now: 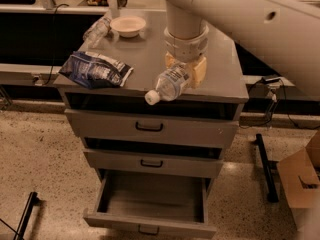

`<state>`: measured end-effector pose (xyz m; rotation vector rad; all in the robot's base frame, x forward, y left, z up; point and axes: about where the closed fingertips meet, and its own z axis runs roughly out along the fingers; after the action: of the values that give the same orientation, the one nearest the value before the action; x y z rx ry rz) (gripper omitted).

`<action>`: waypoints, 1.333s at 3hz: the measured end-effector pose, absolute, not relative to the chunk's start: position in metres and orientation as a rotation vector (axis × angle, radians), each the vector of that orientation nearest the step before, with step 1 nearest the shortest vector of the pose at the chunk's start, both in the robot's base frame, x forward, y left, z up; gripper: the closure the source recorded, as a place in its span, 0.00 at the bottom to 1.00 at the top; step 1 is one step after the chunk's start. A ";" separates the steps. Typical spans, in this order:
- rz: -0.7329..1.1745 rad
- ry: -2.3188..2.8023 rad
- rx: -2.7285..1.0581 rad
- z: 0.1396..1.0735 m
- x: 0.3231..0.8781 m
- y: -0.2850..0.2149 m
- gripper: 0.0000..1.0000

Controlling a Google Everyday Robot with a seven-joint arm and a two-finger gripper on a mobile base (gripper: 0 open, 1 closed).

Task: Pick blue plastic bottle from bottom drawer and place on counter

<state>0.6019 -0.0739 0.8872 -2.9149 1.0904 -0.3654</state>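
1. Your gripper [186, 74] points down from the pale arm [250, 14], above the front right part of the counter [150, 51]. Its tan fingers [199, 70] are closed around the base end of the blue plastic bottle [165, 85].
2. You see the blue plastic bottle lying on its side at a slant. Its body sits over the counter's front edge. Its white cap [150, 98] points front-left and pokes out past that edge, above the top drawer [100, 125].
3. Whether the bottle's underside touches the counter, you cannot tell from this view.
4. The bottom drawer [115, 220] stands pulled out, well below the bottle. Its tray is open to your view and its small black handle is on the low front panel.
5. The middle drawer [190, 165] and the top drawer are both pulled out a little.
6. Other items on the counter:
   - A dark blue snack bag [95, 70] lies at the front left, well apart from the gripper.
   - A white bowl [128, 26] sits at the back.
   - A clear bottle [97, 30] lies just beside the bowl, on its left.
7. A cardboard box [300, 184] rests on the speckled floor [45, 154], to the right of the cabinet.
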 end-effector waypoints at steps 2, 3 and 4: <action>-0.253 1.451 -2.654 0.882 0.544 -0.095 1.00; -0.254 1.450 -2.654 0.882 0.544 -0.095 1.00; -0.140 1.502 -2.602 0.871 0.548 -0.095 1.00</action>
<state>0.5478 -0.0947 0.8710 -2.6023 1.5022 -0.1397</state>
